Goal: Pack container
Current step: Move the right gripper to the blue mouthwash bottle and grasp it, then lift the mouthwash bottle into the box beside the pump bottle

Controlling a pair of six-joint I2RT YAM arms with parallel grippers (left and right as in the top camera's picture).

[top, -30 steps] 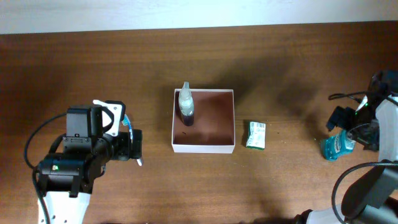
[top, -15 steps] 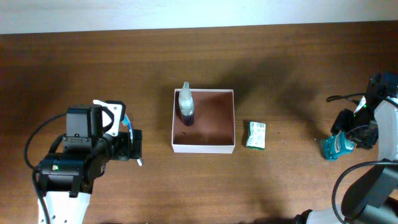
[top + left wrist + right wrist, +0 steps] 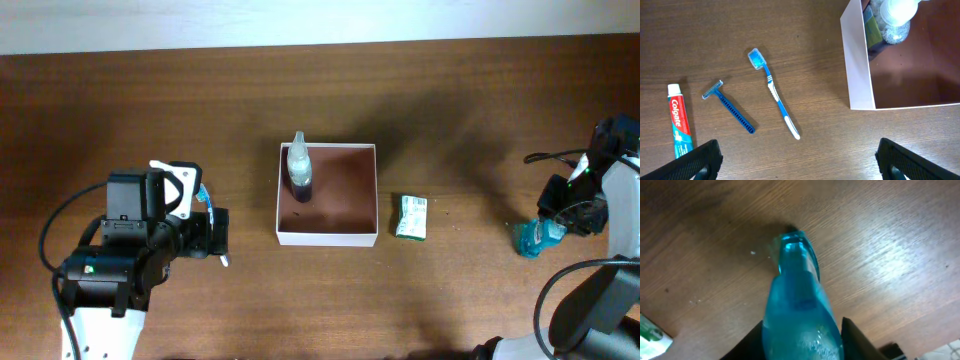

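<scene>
The container [image 3: 327,238], a shallow white box with a brown inside, sits mid-table; its white wall [image 3: 857,60] fills the top right of the left wrist view. A clear bottle with a dark base [image 3: 299,170] stands in its far left corner. At the far right a teal bottle [image 3: 535,238] stands on the wood. My right gripper [image 3: 562,222] has both fingers closing around this bottle [image 3: 797,305]. My left gripper [image 3: 800,162] hangs wide open above bare wood, left of the container, holding nothing.
A blue and white toothbrush [image 3: 775,95], a blue razor [image 3: 730,107] and a toothpaste tube [image 3: 679,120] lie on the table under the left arm. A small green and white packet [image 3: 411,217] lies just right of the container.
The right gripper's fingers have closed in on the teal bottle, and the bottle has shifted slightly. The left arm has not moved.
</scene>
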